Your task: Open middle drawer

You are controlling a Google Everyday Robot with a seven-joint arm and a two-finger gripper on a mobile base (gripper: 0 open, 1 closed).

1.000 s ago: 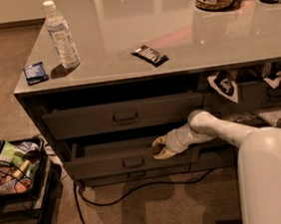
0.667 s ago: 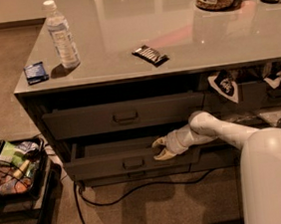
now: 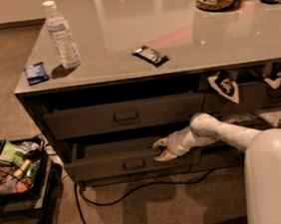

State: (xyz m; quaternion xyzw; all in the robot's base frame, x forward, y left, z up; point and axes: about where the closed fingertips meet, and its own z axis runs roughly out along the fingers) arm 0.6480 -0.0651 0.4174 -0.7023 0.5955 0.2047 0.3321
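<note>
My pale two-finger gripper (image 3: 159, 150) sits low, pointing toward the view's left, at the tip of my white tubular arm (image 3: 223, 133). A rounded elbow joint (image 3: 203, 124) rises just behind it. My bulky white body housing (image 3: 277, 174) looms nearer the camera.

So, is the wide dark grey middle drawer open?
Partly open: the middle drawer juts out; the gripper is at its front's top edge.
</note>
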